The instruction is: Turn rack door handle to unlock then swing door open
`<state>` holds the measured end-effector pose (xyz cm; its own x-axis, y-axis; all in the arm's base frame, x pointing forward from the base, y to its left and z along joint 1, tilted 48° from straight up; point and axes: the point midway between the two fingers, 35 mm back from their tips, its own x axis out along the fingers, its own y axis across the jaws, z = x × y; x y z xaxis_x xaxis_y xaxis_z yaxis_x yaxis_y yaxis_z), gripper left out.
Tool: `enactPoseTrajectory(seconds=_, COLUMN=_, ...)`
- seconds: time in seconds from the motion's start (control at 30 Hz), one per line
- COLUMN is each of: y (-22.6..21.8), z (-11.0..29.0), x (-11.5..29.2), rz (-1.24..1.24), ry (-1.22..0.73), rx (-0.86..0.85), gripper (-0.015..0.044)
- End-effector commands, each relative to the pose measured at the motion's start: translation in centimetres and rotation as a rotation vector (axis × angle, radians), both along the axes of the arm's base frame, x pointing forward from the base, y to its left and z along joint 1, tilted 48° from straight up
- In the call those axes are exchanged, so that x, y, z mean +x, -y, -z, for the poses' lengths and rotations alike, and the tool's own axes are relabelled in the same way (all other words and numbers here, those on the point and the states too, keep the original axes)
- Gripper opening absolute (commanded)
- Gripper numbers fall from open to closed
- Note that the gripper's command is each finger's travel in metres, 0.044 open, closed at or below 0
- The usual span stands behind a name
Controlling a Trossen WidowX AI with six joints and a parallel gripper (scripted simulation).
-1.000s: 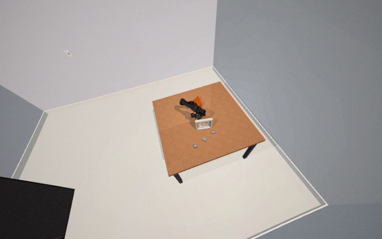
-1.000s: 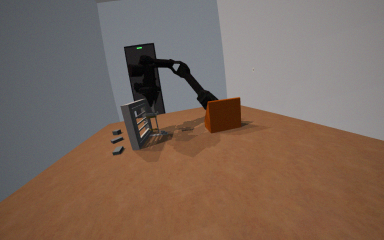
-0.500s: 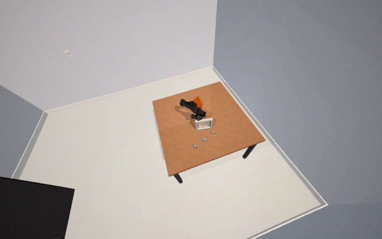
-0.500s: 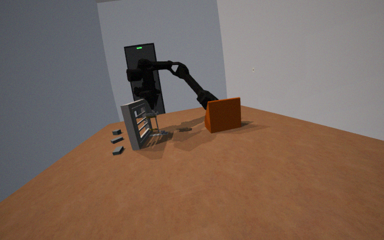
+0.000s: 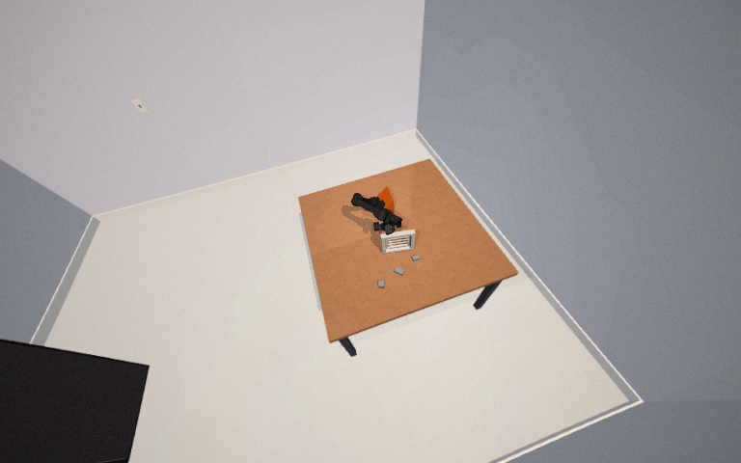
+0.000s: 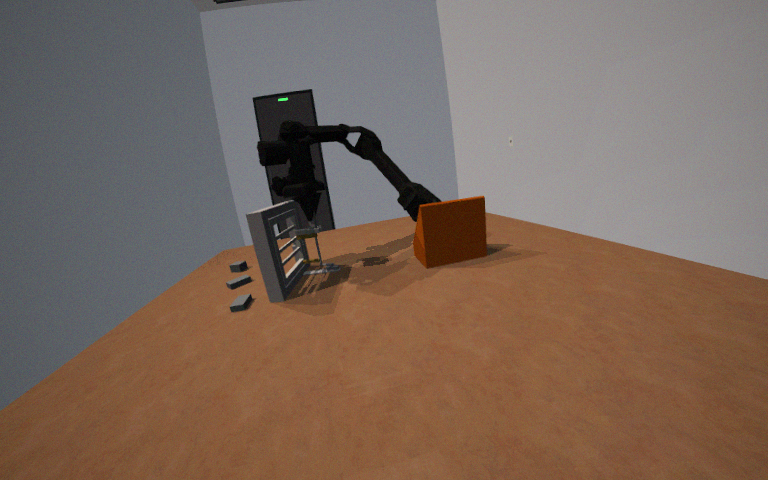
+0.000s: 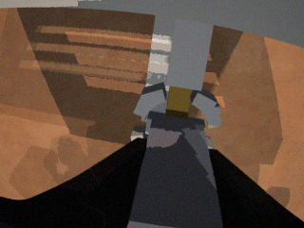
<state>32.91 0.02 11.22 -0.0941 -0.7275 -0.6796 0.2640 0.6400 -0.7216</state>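
The pale grey rack frame [image 5: 384, 244] [image 6: 263, 254] stands upright on the table [image 5: 360, 294] [image 6: 396, 367]. Its barred door looks shut within the frame. The upright handle [image 7: 178, 180] sticks out on the arm's side of the door, with a grey bracket [image 7: 190, 54] and a yellow-brown part [image 7: 179, 101] behind it. My gripper [image 6: 311, 218] [image 7: 175, 154] points down and is shut on the handle, one black finger at each side. Its fingertips hide part of the handle. The exact turn of the handle is hard to tell.
An orange wedge [image 5: 387, 197] [image 6: 453, 232] stands beside the arm's base. Three small grey blocks lie on the far side of the frame: one [image 5: 416, 257] nearest it, one [image 5: 398, 270] in the middle, one [image 5: 380, 284] farthest.
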Motion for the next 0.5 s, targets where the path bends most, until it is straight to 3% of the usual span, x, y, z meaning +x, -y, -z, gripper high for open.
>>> enactPoseTrajectory(seconds=0.0, y=0.1, z=0.13, x=-0.12, rz=-0.001, ry=-0.011, rx=-0.004, gripper=0.0014)
enactPoseTrajectory(seconds=0.1, y=0.1, z=0.13, x=-0.12, rz=0.021, ry=0.013, rx=-0.007, gripper=0.0014)
enactPoseTrajectory(seconds=0.47, y=0.1, z=0.13, x=-0.12, rz=0.382, ry=0.401, rx=-0.059, gripper=0.0014)
